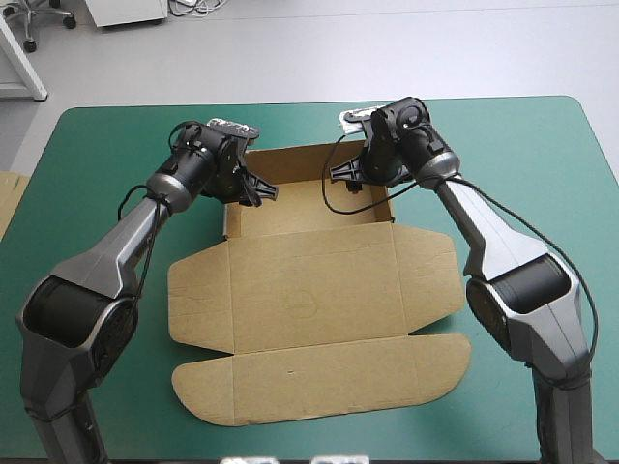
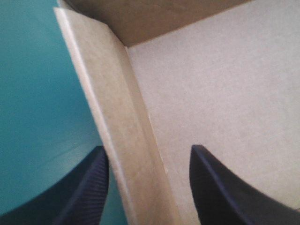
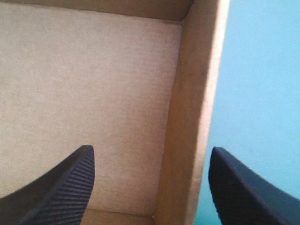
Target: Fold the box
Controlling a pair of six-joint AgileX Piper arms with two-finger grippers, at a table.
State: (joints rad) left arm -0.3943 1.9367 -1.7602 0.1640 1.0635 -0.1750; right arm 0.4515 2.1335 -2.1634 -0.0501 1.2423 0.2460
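The teal-green cover carries the box at its middle. The far part already stands as a tray, with back and side walls up. The lid lies flat toward the near edge, its flaps spread out on the cover. By my reading the raising of walls is done or nearly done. What seems left is seating the side walls and dealing with the lid.

The left gripper is at the tray's left wall, the right gripper at the right wall.

The high view gives this whole layout but hides how the fingers stand. The wrist views supply that. Each gripper is parted astride its wall, one finger over the cover and one over the tray floor, clamped on nothing. Whether a finger brushes the board I cannot tell. Neither wrist view shows the lid.
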